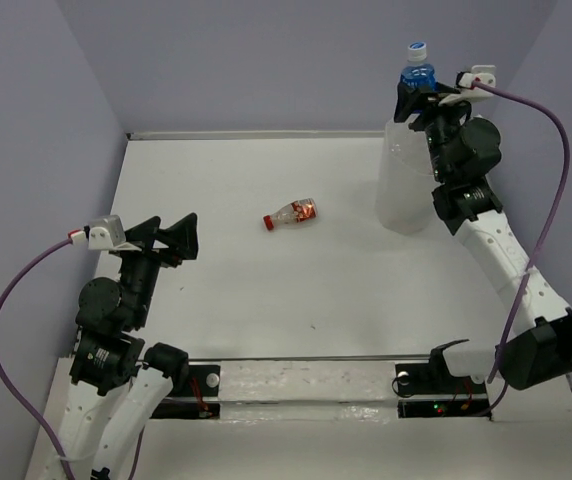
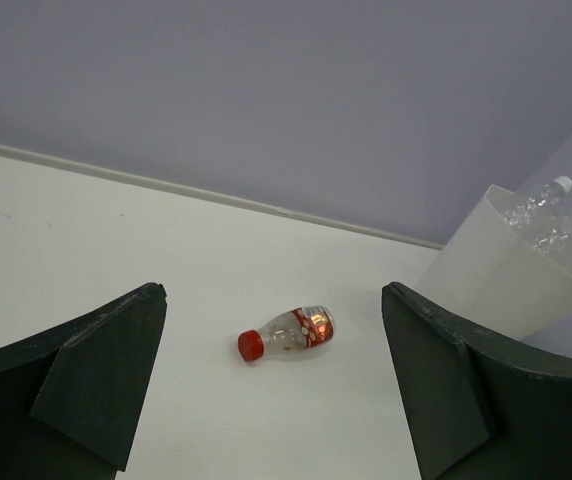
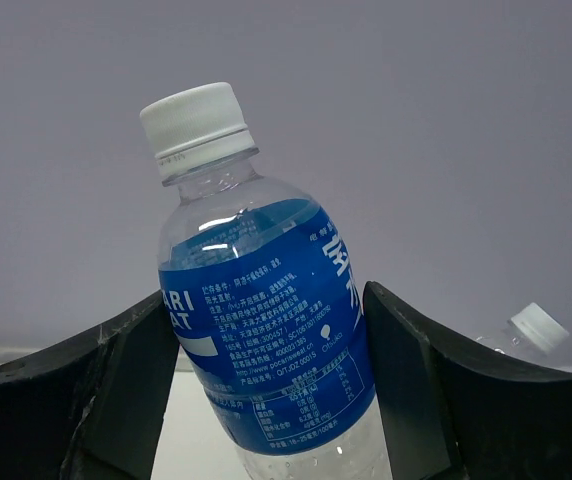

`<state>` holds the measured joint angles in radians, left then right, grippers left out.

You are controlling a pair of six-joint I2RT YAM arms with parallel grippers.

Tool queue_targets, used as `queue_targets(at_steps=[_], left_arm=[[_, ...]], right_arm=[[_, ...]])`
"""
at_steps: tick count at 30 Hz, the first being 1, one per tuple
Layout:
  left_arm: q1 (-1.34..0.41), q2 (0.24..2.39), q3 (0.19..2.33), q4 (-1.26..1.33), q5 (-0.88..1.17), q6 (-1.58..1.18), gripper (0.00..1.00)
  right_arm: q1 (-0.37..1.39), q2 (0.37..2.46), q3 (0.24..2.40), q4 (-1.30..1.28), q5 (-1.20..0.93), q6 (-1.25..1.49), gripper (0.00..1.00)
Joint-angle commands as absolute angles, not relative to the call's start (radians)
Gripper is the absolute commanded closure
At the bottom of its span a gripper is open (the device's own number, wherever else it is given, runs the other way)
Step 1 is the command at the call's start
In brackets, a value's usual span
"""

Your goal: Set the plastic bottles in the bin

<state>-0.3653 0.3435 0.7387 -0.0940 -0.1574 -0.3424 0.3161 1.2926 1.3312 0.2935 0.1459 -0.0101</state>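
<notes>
The white bench (image 1: pixel 266 300) is cut off at its near edge by the arm bases. Toward its far right corner stands the bin (image 1: pixel 398 195), a tall container of translucent white plastic with an angled rim. Its lower wall is clouded, and the right arm covers its right side, so what lies inside is hard to make out. Over its rim the right gripper (image 1: pixel 421 98) is clamped on a blue-labelled bottle (image 3: pixel 256 300), one dark finger pressed to each side of the label; the bottle tilts slightly and its base runs out of the wrist view. The left gripper (image 2: pixel 273 300) hangs near the left edge with its wedge-shaped jaws spread wide, holding and touching nothing. Near the middle of the bench, well apart from both arms, a red-capped bottle (image 1: pixel 290 213) lies on its side, clear and crinkled, with a red-orange label. Inside the bin, a clear bottle with a white ribbed cap (image 3: pixel 531 328) shows above the rim, perhaps resting against others that blur together behind the plastic.
</notes>
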Motion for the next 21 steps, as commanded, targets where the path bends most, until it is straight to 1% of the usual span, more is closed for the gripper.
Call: queue_targets(at_steps=[1, 5, 9, 14, 16, 18, 19, 20, 21], left_arm=[[-0.37, 0.339, 0.741, -0.043, -0.133, -0.337, 0.01], [-0.368, 0.351, 0.741, -0.046, -0.132, -0.334, 0.01], [-0.368, 0.35, 0.742, -0.048, -0.133, -0.336, 0.01], [-0.368, 0.354, 0.739, -0.041, -0.117, -0.334, 0.01], [-0.367, 0.357, 0.739, -0.041, -0.114, -0.336, 0.01], [-0.367, 0.359, 0.739, -0.041, -0.112, -0.334, 0.01], [-0.368, 0.359, 0.739, -0.04, -0.11, -0.334, 0.01], [-0.367, 0.364, 0.738, -0.04, -0.106, -0.334, 0.01], [-0.367, 0.367, 0.738, -0.04, -0.103, -0.334, 0.01]], right_arm=[[0.258, 1.357, 1.347, 0.456, 0.3, 0.196, 0.82], [0.229, 1.454, 1.388, 0.472, 0.374, 0.302, 0.82], [0.204, 1.473, 1.303, 0.501, 0.409, 0.495, 0.82], [0.204, 1.462, 1.198, 0.54, 0.459, 0.56, 0.73], [0.204, 1.451, 1.16, 0.54, 0.475, 0.58, 0.72], [0.204, 1.428, 1.135, 0.538, 0.477, 0.592, 0.62], [0.204, 1.421, 1.111, 0.537, 0.48, 0.592, 0.49], [0.204, 1.399, 1.098, 0.535, 0.482, 0.594, 0.42], [0.204, 1.39, 1.086, 0.535, 0.483, 0.592, 0.37]])
